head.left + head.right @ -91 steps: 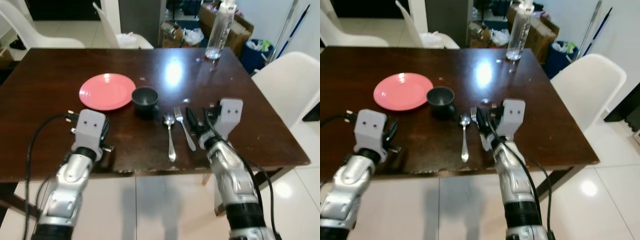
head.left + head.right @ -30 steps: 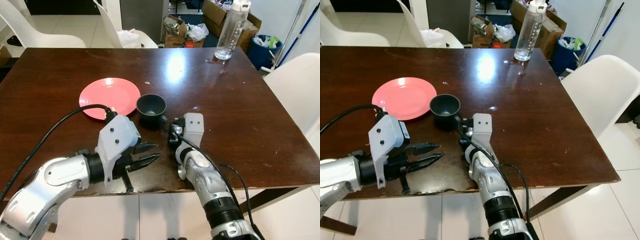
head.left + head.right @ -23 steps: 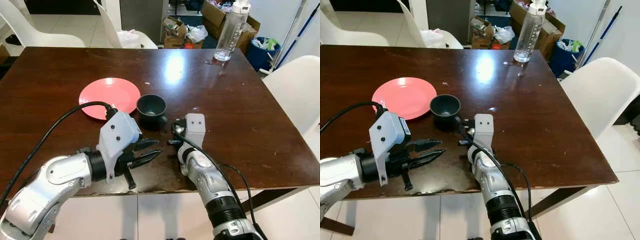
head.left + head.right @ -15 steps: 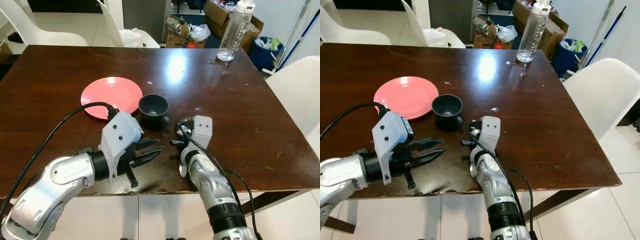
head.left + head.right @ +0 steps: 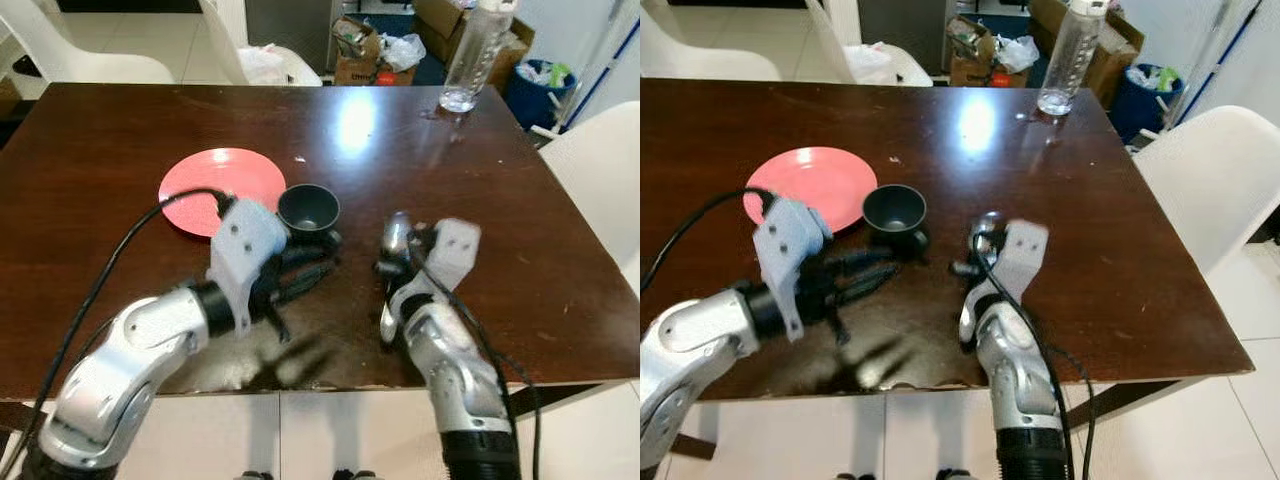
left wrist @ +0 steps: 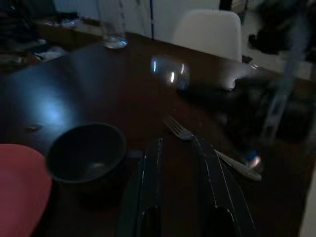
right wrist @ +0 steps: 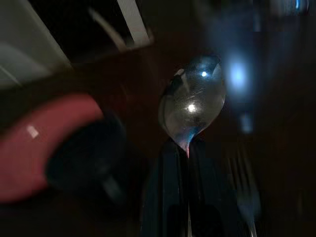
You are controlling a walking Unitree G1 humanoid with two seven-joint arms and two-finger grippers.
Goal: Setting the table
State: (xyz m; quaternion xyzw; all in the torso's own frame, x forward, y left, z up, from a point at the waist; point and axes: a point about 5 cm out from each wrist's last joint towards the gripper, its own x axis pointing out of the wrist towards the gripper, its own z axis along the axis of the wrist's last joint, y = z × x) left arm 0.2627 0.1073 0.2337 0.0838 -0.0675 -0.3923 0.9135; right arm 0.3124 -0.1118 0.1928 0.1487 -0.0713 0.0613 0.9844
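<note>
Right now, in the left eye view, the right gripper [image 5: 392, 262] is holding the spoon [image 5: 392, 268] lifted off the table [image 5: 120, 130], bowl end up, just right of the dark bowl [image 5: 307, 207]. The left gripper [image 5: 305, 272] is hovering low near the bowl's near side, with the pink plate [image 5: 220, 190] to the bowl's left and the water bottle [image 5: 470, 55] standing at the far right corner.

Seen from the right eye view, the two grippers are sitting close together; if either swings inward they could knock each other, or nudge the bowl into the plate.

Looking along the left wrist view, the left fingers [image 6: 149, 182] are standing narrowly apart with nothing between them. The fork [image 6: 207, 150] is lying on the table just beyond them, its tines near the bowl; a low sweep could push it out of place.

Finally, in the right wrist view, the right fingers [image 7: 170, 182] are clamping the spoon's thin neck just below its bowl end. Such a narrow, smooth grip seems likely to let the spoon pivot or slide out, especially as the arm appears blurred with motion.
</note>
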